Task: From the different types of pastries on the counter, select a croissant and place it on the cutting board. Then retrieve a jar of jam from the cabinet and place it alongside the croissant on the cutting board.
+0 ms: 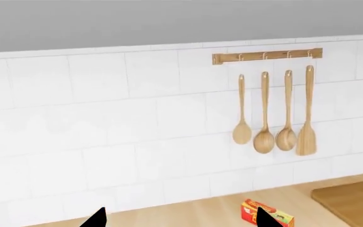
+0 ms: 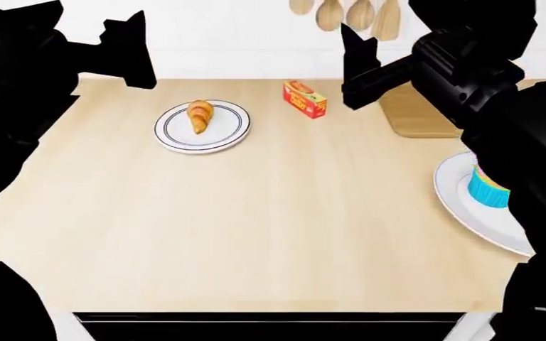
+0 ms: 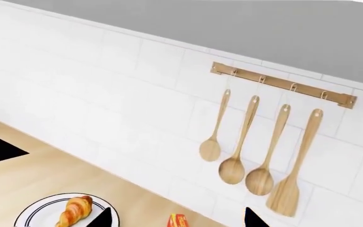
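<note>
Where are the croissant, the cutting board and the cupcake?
croissant (image 2: 199,116): head view, middle of its ridged body.
cutting board (image 2: 423,115): head view, bare top surface.
cupcake (image 2: 488,186): head view, blue case.

1. My head camera looks steeply down on the counter (image 2: 254,227) from close above, with both my arms at its edges.
2. My left wrist camera faces the tiled wall (image 1: 106,118) nearly level, from well back.
3. My right wrist camera faces that wall too, tilted.
4. All three views share the hanging wooden utensils (image 1: 276,113) and the red and yellow box (image 2: 306,98).
</note>
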`<state>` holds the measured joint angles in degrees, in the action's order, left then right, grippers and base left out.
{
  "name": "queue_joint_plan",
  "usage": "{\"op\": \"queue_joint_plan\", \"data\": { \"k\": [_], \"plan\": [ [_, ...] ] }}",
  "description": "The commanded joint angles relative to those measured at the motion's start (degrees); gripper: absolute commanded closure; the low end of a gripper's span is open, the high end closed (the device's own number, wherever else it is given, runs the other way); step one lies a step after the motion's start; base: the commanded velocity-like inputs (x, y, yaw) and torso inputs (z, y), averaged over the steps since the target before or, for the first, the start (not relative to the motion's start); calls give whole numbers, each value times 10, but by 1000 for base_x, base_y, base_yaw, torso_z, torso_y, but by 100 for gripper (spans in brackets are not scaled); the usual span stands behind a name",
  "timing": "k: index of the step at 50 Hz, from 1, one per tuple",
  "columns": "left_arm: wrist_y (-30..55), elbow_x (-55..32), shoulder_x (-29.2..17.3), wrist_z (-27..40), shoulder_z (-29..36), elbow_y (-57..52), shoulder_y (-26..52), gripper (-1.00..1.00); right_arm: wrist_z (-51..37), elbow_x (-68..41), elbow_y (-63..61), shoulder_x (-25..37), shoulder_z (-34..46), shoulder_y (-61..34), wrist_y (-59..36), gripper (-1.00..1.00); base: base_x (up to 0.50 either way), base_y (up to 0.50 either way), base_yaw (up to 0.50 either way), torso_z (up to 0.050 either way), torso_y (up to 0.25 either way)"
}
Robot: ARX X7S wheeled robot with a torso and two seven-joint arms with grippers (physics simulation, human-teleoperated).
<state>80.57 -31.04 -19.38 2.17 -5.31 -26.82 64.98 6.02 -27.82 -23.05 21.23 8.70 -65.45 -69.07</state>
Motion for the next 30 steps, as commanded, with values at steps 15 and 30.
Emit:
{"op": "queue_joint_plan", "data": {
  "k": [15,30],
  "plan": [
    [1,-12,-1,4,12,2,3,-100,-7,-9,0,0,-5,-10,-10,-100,217,29,0,0,1],
    [-6,-10,14,7,55,35,5,-100,-10,-15,-3,0,-7,-12,-15,-100,22,0,0,0,0]
  ]
}}
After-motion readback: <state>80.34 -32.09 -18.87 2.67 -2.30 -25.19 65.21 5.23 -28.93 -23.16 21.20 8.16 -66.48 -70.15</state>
